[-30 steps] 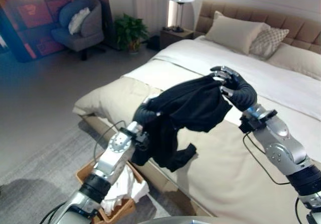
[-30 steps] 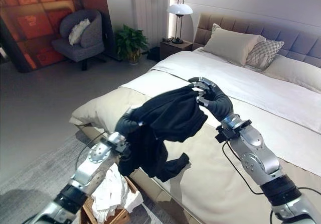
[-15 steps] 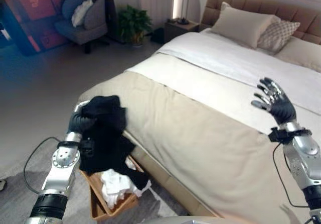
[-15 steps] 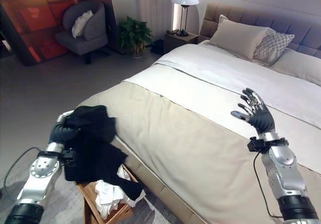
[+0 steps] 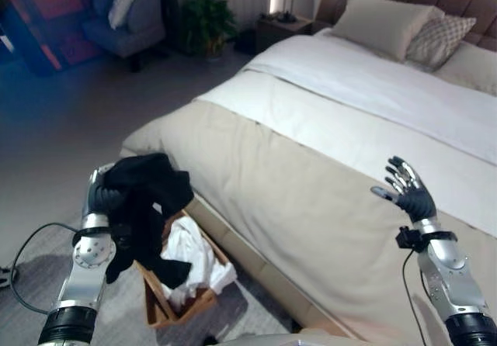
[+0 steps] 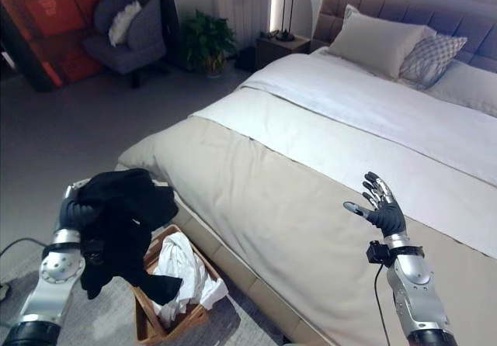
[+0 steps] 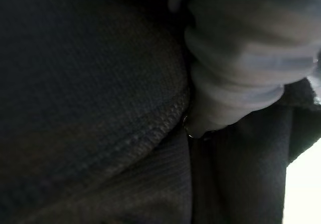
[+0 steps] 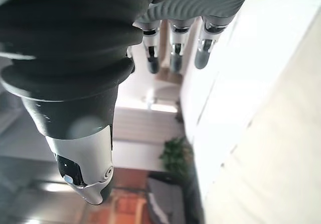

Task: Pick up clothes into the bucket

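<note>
The left hand (image 5: 99, 198), clenched on the garment (image 5: 144, 206), had carried it to lower left, over the basket (image 5: 159, 311). The right hand (image 5: 410, 195) had let go, fingers spread; release remained.

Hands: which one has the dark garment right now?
The left hand, curled around the black garment above the basket; the right hand is open over the bed.

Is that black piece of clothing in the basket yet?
Not yet. The black garment hangs bunched from the left hand, its lowest end dangling over the brown wicker basket holding white clothes.
</note>
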Motion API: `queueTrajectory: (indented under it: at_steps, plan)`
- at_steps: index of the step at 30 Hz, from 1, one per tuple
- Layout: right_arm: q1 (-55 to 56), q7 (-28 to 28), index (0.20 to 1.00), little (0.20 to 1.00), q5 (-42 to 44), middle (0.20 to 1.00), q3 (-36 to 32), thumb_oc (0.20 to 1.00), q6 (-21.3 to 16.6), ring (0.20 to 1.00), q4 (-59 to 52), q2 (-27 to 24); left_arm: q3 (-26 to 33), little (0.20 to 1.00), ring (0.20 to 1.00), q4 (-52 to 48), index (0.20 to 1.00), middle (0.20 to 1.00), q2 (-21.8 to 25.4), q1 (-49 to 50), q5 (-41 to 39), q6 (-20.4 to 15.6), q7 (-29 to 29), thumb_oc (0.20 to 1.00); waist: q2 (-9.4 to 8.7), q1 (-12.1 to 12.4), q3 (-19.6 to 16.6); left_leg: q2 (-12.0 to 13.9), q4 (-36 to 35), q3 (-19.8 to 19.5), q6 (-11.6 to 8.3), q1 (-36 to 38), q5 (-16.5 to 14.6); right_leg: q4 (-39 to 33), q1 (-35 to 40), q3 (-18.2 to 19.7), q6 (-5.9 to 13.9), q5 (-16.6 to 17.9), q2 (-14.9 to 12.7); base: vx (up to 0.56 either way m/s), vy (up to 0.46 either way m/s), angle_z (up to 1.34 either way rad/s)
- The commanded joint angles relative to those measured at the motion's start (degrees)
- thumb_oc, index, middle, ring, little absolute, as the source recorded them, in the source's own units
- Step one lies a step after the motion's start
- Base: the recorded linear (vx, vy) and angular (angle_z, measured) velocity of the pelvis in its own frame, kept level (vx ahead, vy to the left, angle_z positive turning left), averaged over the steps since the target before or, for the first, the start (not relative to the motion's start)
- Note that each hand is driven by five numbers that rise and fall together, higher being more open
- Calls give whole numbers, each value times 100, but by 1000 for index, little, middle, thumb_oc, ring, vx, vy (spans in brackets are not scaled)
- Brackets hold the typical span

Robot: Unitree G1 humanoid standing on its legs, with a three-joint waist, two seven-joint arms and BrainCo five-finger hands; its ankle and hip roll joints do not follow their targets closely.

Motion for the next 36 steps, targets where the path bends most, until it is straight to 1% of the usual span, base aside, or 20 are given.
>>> queueTrajectory:
  at_steps: [1,2,3,4,5,9,10,11,12,13,14,17,18,19,22,23,24,25,26,36]
  plan:
    - [-567,-102,1000,1000,181,1000,139,1000,-467,1000,-207,-49,158,200,200,-13,200,200,333,-687,-117,-413,435,200,-179,10,439,-29,1294,-420,99,-829,-492,1076,-641,126,151,23,-245,-246,36,1]
    - [-652,-139,1000,1000,208,1000,190,1000,-491,1000,-212,-45,132,200,200,-16,200,200,348,-783,-109,-409,537,200,-174,11,557,-36,1432,-434,114,-995,-513,1195,-816,149,146,19,-256,-266,36,4]
    - [-803,-237,1000,1000,262,1000,286,1000,-542,1000,-208,-35,66,200,200,0,200,200,393,-1013,-117,-369,710,200,-178,4,704,-32,1822,-438,138,-1421,-585,1512,-1214,183,112,-43,-269,-192,26,4]
    - [-817,-239,1000,1000,263,1000,285,1000,-545,1000,-201,-34,63,200,200,8,200,200,396,-1030,-116,-369,715,200,-175,2,686,-27,1874,-443,139,-1482,-604,1548,-1267,186,112,-55,-269,-211,21,7]
    - [-905,-290,1000,1000,348,1000,353,1000,-586,1000,-271,-39,15,200,200,102,200,200,464,-1245,-120,-356,867,200,-180,-13,768,4,2196,-487,132,-1886,-671,1800,-1608,204,82,-115,-299,-97,6,13]
    - [-918,-324,1000,1000,465,1000,380,1000,-663,1000,-414,-39,-69,200,200,85,200,200,495,-1495,-129,-323,1062,200,-151,-48,786,80,2750,-567,125,-2586,-839,2313,-2214,202,38,-299,-326,-119,3,9]
    - [-917,-318,1000,1000,571,1000,372,1000,-717,1000,-539,-49,-56,200,200,102,200,200,573,-1616,-117,-338,1185,200,-162,-75,837,76,2938,-612,139,-2945,-808,2493,-2536,217,14,-284,-336,-59,1,10]
    - [-914,-315,1000,1000,575,1000,365,1000,-717,1000,-540,-50,-65,200,200,111,200,200,573,-1627,-116,-341,1190,200,-140,-72,795,100,3064,-629,133,-3049,-893,2600,-2629,219,15,-358,-322,-127,3,14]
    - [-923,-279,1000,1000,665,1000,398,1000,-760,1000,-642,-62,-75,200,200,171,200,200,600,-1711,-121,-337,1282,200,-142,-88,812,125,3220,-637,131,-3389,-888,2755,-2936,245,1,-364,-324,-66,0,11]
    - [-918,-277,1000,1000,701,1000,405,1000,-781,1000,-674,-67,-91,200,200,217,200,200,603,-1762,-145,-343,1320,200,-142,-90,811,126,3269,-663,131,-3531,-879,2797,-3076,243,1,-362,-326,-42,9,12]
    - [-917,-263,1000,1000,737,1000,426,1000,-811,1000,-715,-68,-109,200,200,259,200,200,593,-1819,-179,-332,1366,200,-125,-94,813,138,3297,-703,110,-3626,-963,2883,-3200,260,25,-447,-313,-24,6,12]
    - [-951,-282,1000,1000,768,1000,459,1000,-856,1000,-760,-85,-156,200,200,361,200,200,586,-1953,-205,-299,1461,200,-120,-98,841,138,3352,-711,105,-3921,-948,2941,-3493,282,21,-438,-304,-55,1,8]
    - [-1005,-321,1000,1000,787,1000,502,1000,-893,1000,-813,-99,-228,200,200,433,200,200,586,-2151,-223,-274,1558,200,-141,-105,845,130,3349,-741,104,-4169,-896,2914,-3728,286,25,-383,-295,-188,3,3]
    - [-1055,-326,1000,1000,779,1000,533,1000,-916,1000,-806,-101,-275,200,200,455,200,200,625,-2257,-166,-256,1603,200,-145,-107,859,121,3328,-733,132,-4392,-722,2878,-3938,278,-2,-217,-316,-157,0,1]
    - [-1174,-368,1000,1000,800,1000,613,1000,-958,1000,-820,-132,-361,200,200,650,200,200,759,-2504,-122,-192,1705,200,-160,-124,887,120,3335,-748,134,-4693,-657,2884,-4225,285,3,-143,-296,-87,1,6]
    - [-1217,-384,1000,1000,824,1000,684,1000,-1000,1000,-896,-157,-426,200,200,835,200,200,855,-2700,-120,-126,1773,200,-178,-123,894,134,3382,-837,102,-4815,-811,2952,-4348,298,55,-266,-276,-43,-8,6]
    - [-1223,-385,1000,1000,824,1000,677,1000,-1004,1000,-897,-156,-434,200,200,842,200,200,857,-2718,-120,-128,1778,200,-192,-134,919,117,3364,-807,139,-4898,-634,2893,-4407,282,14,-99,-300,10,-6,3]
    - [-1266,-400,1000,1000,868,1000,733,1000,-1043,1000,-959,-170,-459,200,200,997,200,200,946,-2859,-123,-76,1866,200,-190,-138,932,141,3447,-872,113,-5004,-802,3001,-4517,292,57,-242,-274,-33,10,-1]
    - [-1269,-394,1000,1000,883,1000,731,1000,-1062,1000,-1002,-176,-480,200,200,1049,200,200,978,-2921,-136,-65,1902,200,-188,-136,941,142,3510,-885,113,-5120,-825,3042,-4614,285,55,-256,-276,53,8,-2]
    - [-1435,-465,1000,1000,1099,1000,747,1000,-1254,1000,-1216,-200,-783,200,200,1568,200,200,1068,-3466,-459,-140,1982,200,-212,-197,1004,148,3578,-979,118,-5799,-769,3080,-5278,349,82,-157,-300,-5,5,0]
